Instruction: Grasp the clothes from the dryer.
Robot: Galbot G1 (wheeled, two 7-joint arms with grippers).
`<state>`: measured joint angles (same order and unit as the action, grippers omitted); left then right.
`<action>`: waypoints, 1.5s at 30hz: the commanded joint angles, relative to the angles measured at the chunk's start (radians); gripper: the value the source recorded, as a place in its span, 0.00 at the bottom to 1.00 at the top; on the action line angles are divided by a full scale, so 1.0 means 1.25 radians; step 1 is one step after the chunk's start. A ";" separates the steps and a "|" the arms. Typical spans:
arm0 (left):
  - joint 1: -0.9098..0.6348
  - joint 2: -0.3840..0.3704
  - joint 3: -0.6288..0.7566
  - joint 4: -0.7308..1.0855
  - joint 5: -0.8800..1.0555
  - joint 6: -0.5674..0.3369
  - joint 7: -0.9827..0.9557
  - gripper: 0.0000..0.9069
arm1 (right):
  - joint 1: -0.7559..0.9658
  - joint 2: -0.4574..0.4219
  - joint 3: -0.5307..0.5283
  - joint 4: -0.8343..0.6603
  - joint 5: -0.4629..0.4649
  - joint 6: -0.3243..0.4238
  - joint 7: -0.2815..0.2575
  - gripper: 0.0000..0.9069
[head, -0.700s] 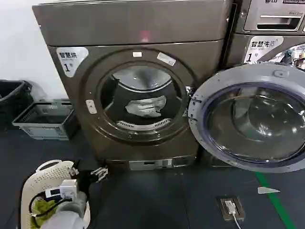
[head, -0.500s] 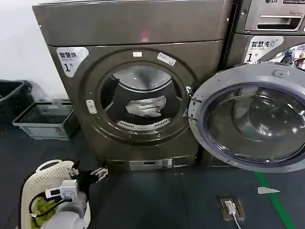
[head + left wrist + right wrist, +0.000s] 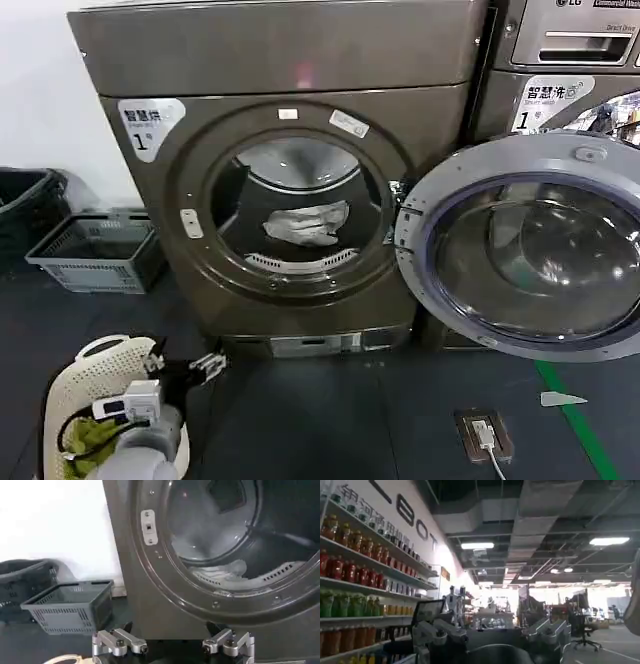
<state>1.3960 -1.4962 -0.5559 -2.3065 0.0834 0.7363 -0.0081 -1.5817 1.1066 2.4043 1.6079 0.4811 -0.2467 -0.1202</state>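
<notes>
Left tool is seen with fingers spread wide apart, nothing held or touched; it sits low in front of the dryer, facing the round drum opening. In the head view the left tool is over the dark floor, just beside a white laundry basket with a yellow-green cloth inside.

Right tool is seen in its wrist view with fingers apart, empty, pointed at an open room with shelves of bottles along a wall.

The clothes are lying inside the drum, pale bundle near the front lip; dryer door is swung fully open to the right. The left wrist view shows only part of the clothes. A grey crate is set on the floor by the white wall.
</notes>
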 commanded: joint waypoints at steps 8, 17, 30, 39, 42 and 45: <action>0.007 0.002 0.005 -0.005 -0.001 0.039 0.003 1.00 | 0.005 -0.002 -0.007 -0.001 -0.014 0.005 0.017 1.00; 0.004 0.002 0.014 -0.005 -0.002 0.039 0.004 1.00 | 0.001 0.002 -0.001 -0.002 -0.015 0.006 0.020 1.00; 0.000 0.006 0.014 0.000 -0.013 0.039 0.006 1.00 | -0.003 0.008 0.009 0.006 -0.019 0.005 0.019 1.00; -0.001 0.004 0.018 0.001 -0.014 0.039 0.008 1.00 | -0.005 0.012 0.003 0.004 -0.019 0.008 0.020 1.00; -0.004 0.004 0.016 0.003 -0.011 0.039 0.008 1.00 | -0.007 0.012 0.004 0.000 -0.017 0.013 0.024 1.00; -0.004 0.003 0.018 0.005 -0.010 0.039 0.009 1.00 | -0.010 0.013 0.006 -0.005 -0.015 0.025 0.028 1.00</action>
<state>1.3910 -1.4917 -0.5356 -2.3043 0.0707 0.7363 0.0018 -1.5943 1.1229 2.4120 1.6011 0.4621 -0.2252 -0.0865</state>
